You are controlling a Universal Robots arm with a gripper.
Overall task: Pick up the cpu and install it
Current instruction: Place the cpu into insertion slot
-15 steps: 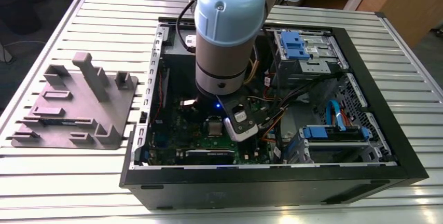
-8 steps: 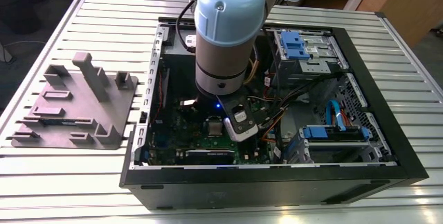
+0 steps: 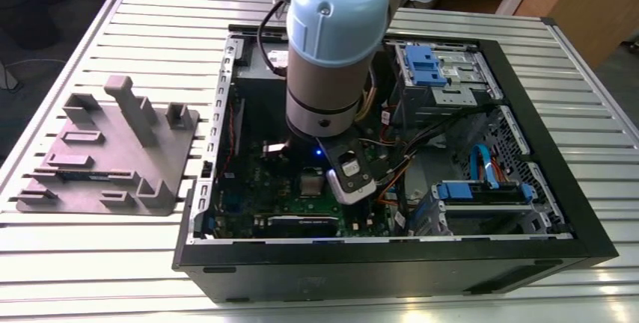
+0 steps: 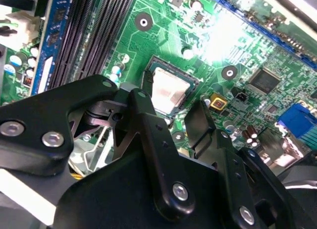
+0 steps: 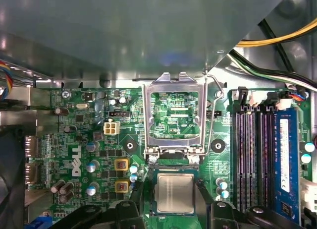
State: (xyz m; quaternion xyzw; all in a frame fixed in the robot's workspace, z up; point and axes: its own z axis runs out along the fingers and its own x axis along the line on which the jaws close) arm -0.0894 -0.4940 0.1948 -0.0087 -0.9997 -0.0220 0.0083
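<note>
A slatted metal table (image 3: 599,99) carries an open computer case (image 3: 399,263) lying on its side. On the exterior view's left of the case is a grey plastic tray (image 3: 110,151), and no chip can be made out in it. The arm (image 3: 334,46) reaches straight down into the case, over the green motherboard (image 5: 89,140). On that board the socket's metal load plate (image 5: 173,82) stands raised, with its thin wire lever (image 5: 213,115) swung out beside it, so the socket is not closed. The cpu (image 5: 174,193) lies flat and square inside the socket frame with its silver top showing; the second wrist view shows the cpu (image 4: 168,90) level in its seat. The jaws are apart, one black finger on each side of the chip. A sliver of socket shows between each finger and the chip's edge, so they appear to flank it rather than clamp it. By this showing the pick-up and the placing of the chip look done. What appears left of the install is securing it, since plate and lever are both up.
</note>
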